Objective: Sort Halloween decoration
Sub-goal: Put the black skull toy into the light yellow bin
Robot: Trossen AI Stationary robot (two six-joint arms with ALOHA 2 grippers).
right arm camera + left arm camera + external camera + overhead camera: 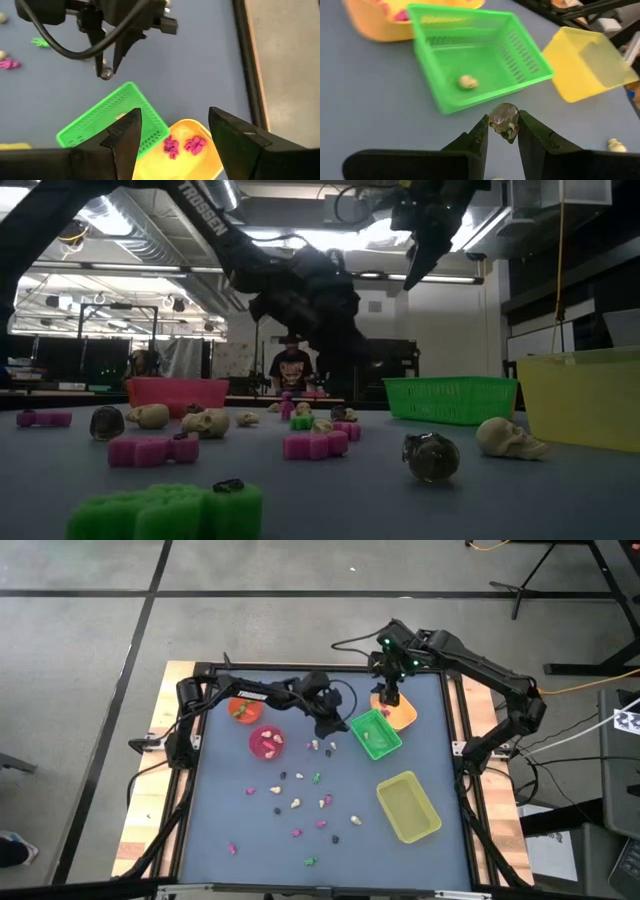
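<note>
Small trinkets, pink, green, cream and dark, lie scattered on the blue table [230, 820], most around [300, 802]. My left gripper [503, 131] [327, 728] hovers beside the green tray [376, 733] and is shut on a dark greyish trinket [503, 118]. A cream skull [467, 82] lies in the green tray. My right gripper [175, 117] [391, 697] hangs open above the orange tray [400, 715], which holds pink trinkets [171, 146]. My left gripper pinches the dark greyish round trinket [503, 118] between its two fingers, at their free ends, as the right wrist view shows [106, 74]. The fingers point down at a slant. The trinket is lifted clear of the table, just short of the green tray's near wall [485, 97].
A yellow tray [407, 805] lies toward the table's near right. An orange cup [243, 710] and a pink cup [266, 742] stand under the left arm. A person [292, 365] stands in the room behind the table.
</note>
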